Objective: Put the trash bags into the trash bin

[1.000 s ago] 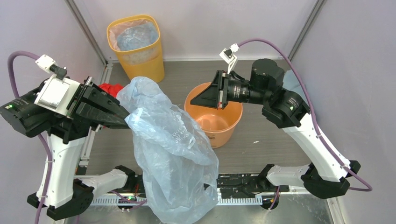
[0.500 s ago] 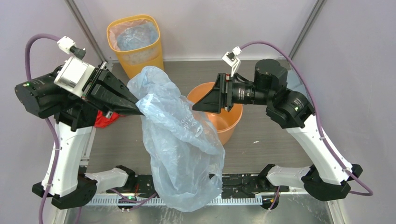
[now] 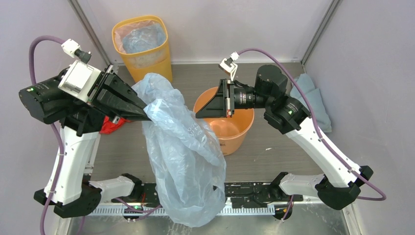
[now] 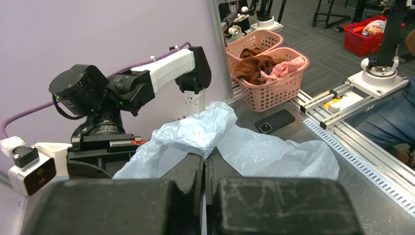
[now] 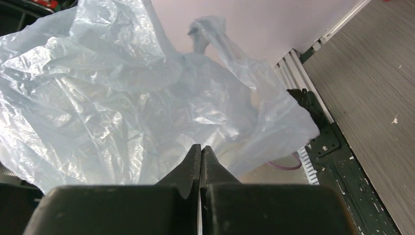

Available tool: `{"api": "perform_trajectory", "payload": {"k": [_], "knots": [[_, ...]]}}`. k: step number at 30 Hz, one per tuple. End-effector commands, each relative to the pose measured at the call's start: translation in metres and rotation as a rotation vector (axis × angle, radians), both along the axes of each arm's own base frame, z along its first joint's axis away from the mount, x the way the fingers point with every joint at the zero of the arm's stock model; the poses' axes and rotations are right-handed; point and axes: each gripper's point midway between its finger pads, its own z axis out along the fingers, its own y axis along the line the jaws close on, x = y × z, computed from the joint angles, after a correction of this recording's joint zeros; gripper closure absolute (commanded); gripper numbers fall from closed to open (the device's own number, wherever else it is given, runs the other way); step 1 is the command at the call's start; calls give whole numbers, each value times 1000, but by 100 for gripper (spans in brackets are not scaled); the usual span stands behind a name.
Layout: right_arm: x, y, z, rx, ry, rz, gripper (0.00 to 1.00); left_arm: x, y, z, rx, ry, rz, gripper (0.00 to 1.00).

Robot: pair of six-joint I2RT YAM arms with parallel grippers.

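The left gripper [image 3: 144, 116] pinches the trash bag [image 3: 186, 161], which hangs at 9 o'clock of the trash bin [image 3: 235, 129], not yet inside. The right gripper [image 3: 198, 115] is pressed together, apparently empty.

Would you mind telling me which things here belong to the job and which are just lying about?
Job: trash bag, orange bin, left hand gripping the bag.
Lying about: yellow bin, red item, grey-blue cloth.

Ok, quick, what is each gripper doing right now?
Left gripper: closed, holding the trash bag.
Right gripper: closed at the bag's edge; whether it pinches plastic cannot be told.
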Motion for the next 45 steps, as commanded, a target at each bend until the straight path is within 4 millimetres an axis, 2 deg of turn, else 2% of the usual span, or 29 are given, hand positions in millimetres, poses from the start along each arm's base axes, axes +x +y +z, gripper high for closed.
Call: {"api": "perform_trajectory", "payload": {"k": [1, 6, 7, 8, 9, 10, 12, 15, 23, 27, 29, 31, 34, 36, 37, 40, 42, 45], "knots": [[-12, -8, 29, 93, -73, 40, 99, -5, 1, 4, -30, -22, 1, 100], [8, -21, 0, -85, -138, -106, 99, -6, 2, 3, -22, -22, -1, 100], [7, -24, -4, -103, -155, -108, 93, -6, 2, 3, -21, -24, -2, 100], [5, -26, -6, -110, -160, -101, 79, -7, 3, 4, -19, -25, -3, 100], [2, -27, -8, -113, -165, -89, 54, -8, 3, 4, -17, -29, -4, 100], [-1, -28, -10, -115, -165, -80, 42, -8, 3, 5, -16, -31, -5, 100], [-2, -31, -14, -121, -167, -90, 33, -8, 4, 6, -14, -34, -6, 100], [-7, -36, -15, -115, -181, -90, 31, -8, 3, 6, -12, -35, -7, 100], [-13, -35, -29, -125, -142, -57, 33, -9, 4, 9, -21, -49, -6, 100], [-17, -33, -24, -88, -133, -28, 33, -9, 4, 10, -24, -51, -6, 100], [-19, -30, -21, -59, -120, -7, 37, -7, 3, 10, -24, -49, -6, 100], [-19, -27, -17, -33, -113, -1, 50, -6, 2, 10, -25, -45, -4, 100], [-16, -24, -10, 5, -117, -4, 85, -4, 1, 8, -27, -38, -3, 100], [-13, -23, -4, 25, -129, -20, 97, -4, 1, 6, -28, -34, -2, 100], [-12, -23, -4, 24, -129, -29, 99, -4, 1, 5, -26, -33, -2, 100], [6, -27, -19, -74, -133, -132, 99, -3, 1, 3, -15, -29, -5, 100], [35, -39, -37, -207, -174, -290, 99, -3, 1, 3, -6, -24, -7, 100], [64, -59, -51, -335, -217, -439, 99, -7, 3, 4, -10, -30, -7, 100]]}}
